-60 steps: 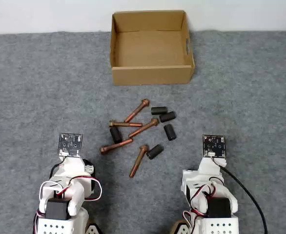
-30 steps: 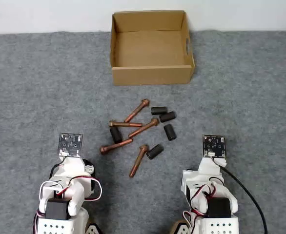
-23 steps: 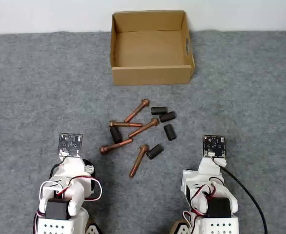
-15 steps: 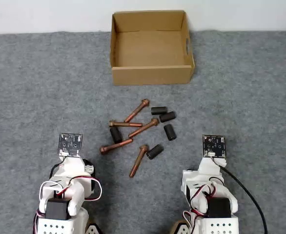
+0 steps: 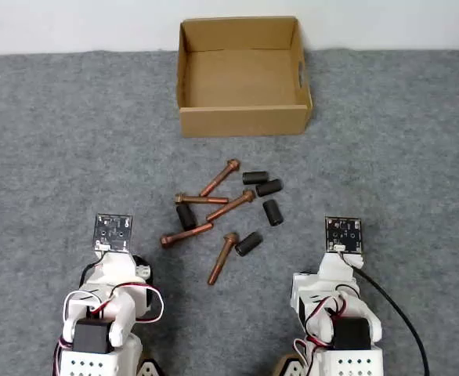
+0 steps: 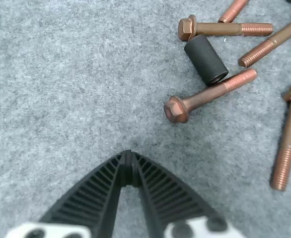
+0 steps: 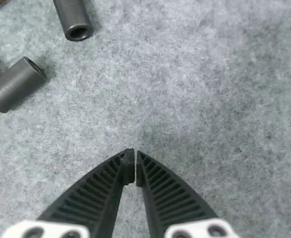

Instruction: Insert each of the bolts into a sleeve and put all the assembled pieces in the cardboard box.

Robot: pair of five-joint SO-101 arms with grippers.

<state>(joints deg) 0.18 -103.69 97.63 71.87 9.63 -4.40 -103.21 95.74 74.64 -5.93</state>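
Several copper bolts (image 5: 186, 234) and several black sleeves (image 5: 248, 244) lie loose in the middle of the grey mat, between the arms and the cardboard box (image 5: 243, 117). The box stands at the back with nothing inside. My left gripper (image 6: 130, 157) is shut above bare mat, a short way from a bolt (image 6: 210, 91) and a sleeve (image 6: 206, 59). My right gripper (image 7: 131, 154) is shut too, over bare mat, with two sleeves (image 7: 14, 84) (image 7: 74, 18) some distance ahead of it. Both arms sit folded at the near edge, the left arm (image 5: 112, 274) and the right arm (image 5: 341, 274).
Grey mat (image 5: 57, 157) covers the whole table, with open room on both sides of the pile. A white wall strip (image 5: 73, 23) runs behind the box. A black cable (image 5: 398, 309) trails from the right arm.
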